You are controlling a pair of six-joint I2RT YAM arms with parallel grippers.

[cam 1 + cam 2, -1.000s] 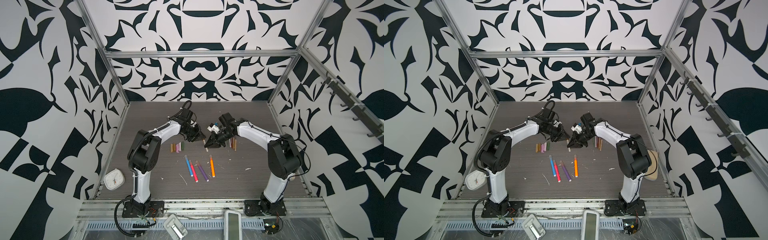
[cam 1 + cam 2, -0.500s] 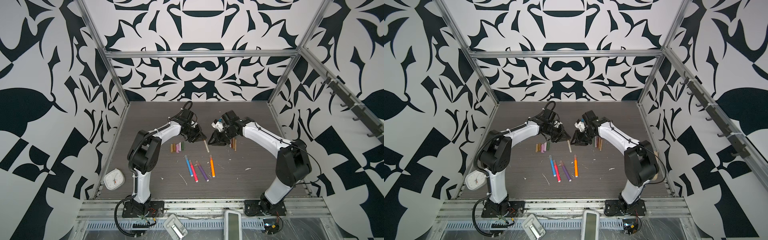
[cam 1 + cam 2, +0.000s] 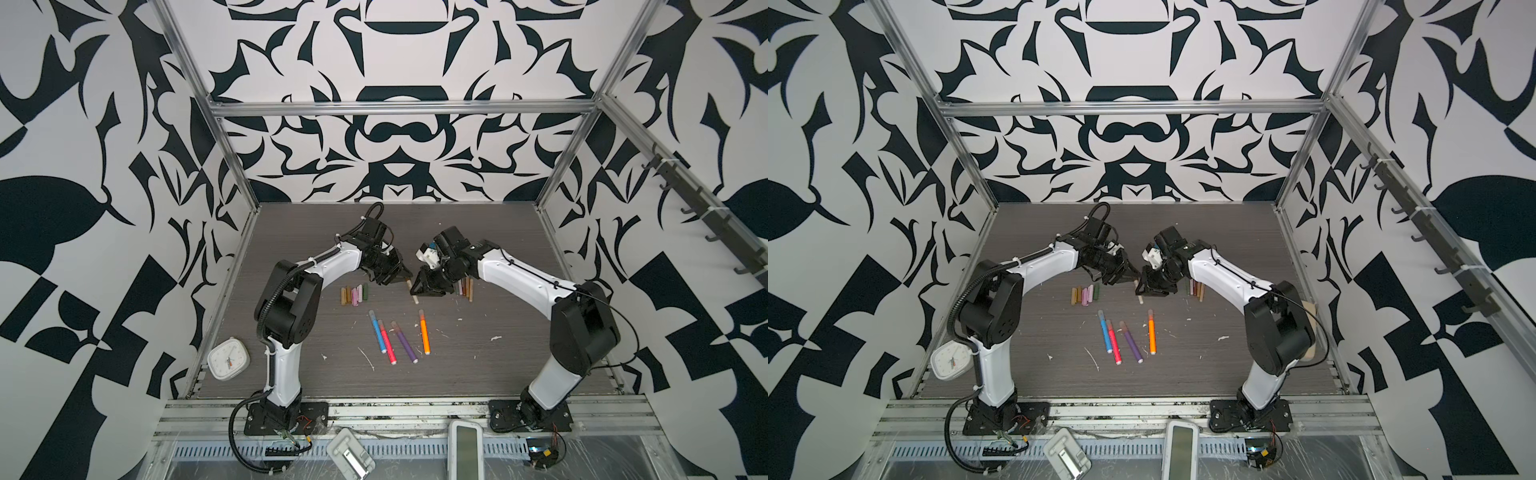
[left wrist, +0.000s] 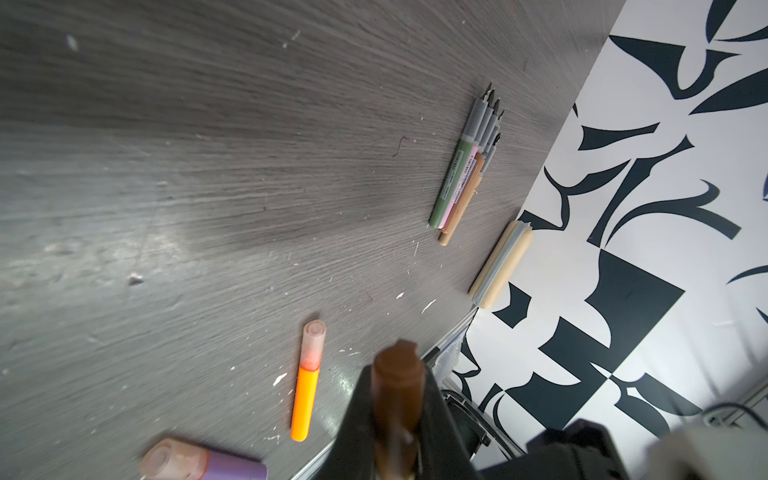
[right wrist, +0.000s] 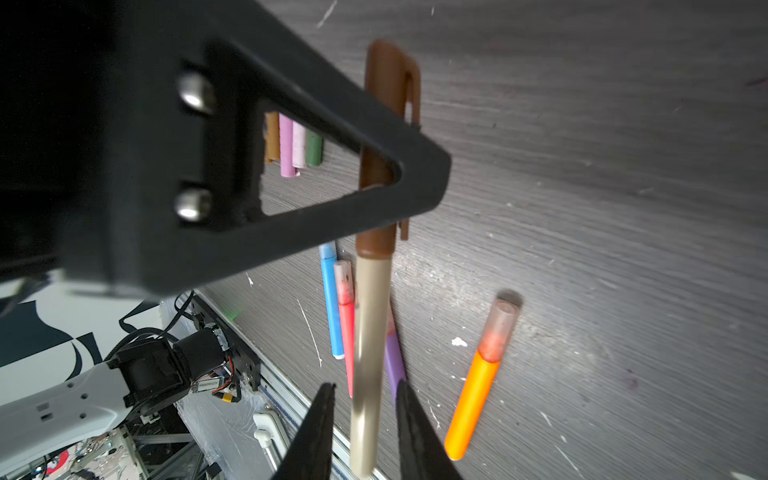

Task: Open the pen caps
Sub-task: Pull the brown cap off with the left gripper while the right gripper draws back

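Slippage worries me: left hand point(image 4: 397, 399) pinches the brown clipped plastic cap point(image 5: 388, 83) tight, but right hand point(image 5: 363, 399) straddles the slim beige pen barrel point(image 5: 370, 332) slack, so pulling may miss.

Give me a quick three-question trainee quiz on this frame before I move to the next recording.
1. True or false: the left end effector is shut on the brown cap.
2. How many capped pens lie side by side in a top view? A two, B four, C six.
3. Which end effector straddles the beige barrel without pinching it?
Key: 1 true. 2 B. 3 the right end effector.
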